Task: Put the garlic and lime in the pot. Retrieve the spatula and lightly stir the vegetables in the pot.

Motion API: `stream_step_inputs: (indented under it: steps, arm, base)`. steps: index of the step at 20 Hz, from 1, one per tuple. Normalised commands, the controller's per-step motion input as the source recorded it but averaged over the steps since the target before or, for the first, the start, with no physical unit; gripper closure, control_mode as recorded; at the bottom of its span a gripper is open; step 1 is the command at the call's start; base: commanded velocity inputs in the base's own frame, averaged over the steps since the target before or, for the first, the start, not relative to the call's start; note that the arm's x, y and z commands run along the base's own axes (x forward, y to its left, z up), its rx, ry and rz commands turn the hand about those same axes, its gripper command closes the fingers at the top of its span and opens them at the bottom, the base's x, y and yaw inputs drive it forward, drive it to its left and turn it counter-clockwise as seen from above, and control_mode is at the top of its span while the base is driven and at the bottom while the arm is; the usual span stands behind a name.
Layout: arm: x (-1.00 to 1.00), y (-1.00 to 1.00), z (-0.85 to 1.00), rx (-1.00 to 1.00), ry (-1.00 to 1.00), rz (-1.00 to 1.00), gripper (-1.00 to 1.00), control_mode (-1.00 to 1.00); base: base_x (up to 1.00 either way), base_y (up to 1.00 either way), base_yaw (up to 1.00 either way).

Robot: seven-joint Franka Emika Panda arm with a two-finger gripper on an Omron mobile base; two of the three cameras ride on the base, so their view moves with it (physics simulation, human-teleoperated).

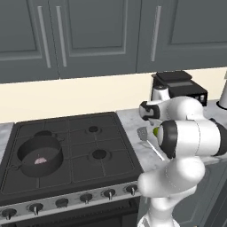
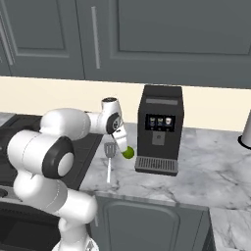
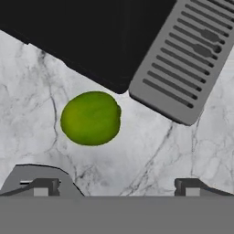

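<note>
The lime (image 3: pixel 91 118) lies on the marble counter (image 2: pixel 206 166) beside the coffee machine's drip tray (image 3: pixel 183 59). My gripper (image 3: pixel 116 187) hangs just above it, open, with nothing between its fingertips (image 3: pixel 43 185); the lime sits a little left of their midline. From the right base view the gripper (image 2: pixel 123 146) points down at the lime (image 2: pixel 129 153), with the spatula (image 2: pixel 110 149) flat on the counter just to its left. The pot (image 1: pixel 39 155) stands on the front-left burner, and the garlic (image 1: pixel 41 160) is inside it. A sliver of the lime (image 1: pixel 156 131) peeks past my arm, next to the spatula (image 1: pixel 142 133).
A black coffee machine (image 2: pixel 159 130) stands close behind the lime. The black stove (image 1: pixel 88 146) lies to the left of the counter strip. Grey cabinets hang above. A pale object (image 2: pixel 245 132) stands at the far right of the counter.
</note>
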Motion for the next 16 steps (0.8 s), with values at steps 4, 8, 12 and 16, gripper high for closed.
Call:
stream_step_inputs:
  steps: [4,8,12,16]
  arm:
    - [0.01,-0.02,-0.05,0.0,0.0,-0.28,-1.0,-1.0]
    - [0.18,-0.11,-0.12,0.01,-0.01,-0.2,-1.0,-1.0]
    - [0.22,-0.02,-0.08,0.04,0.0,-0.02,-1.0,-1.0]
    - [0.08,-0.02,-0.05,0.02,0.04,0.0,-1.0,-1.0]
  base:
    - [0.0,0.0,0.0]
    - [0.0,0.0,0.0]
    - [0.0,0.0,0.0]
    - [0.0,0.0,0.0]
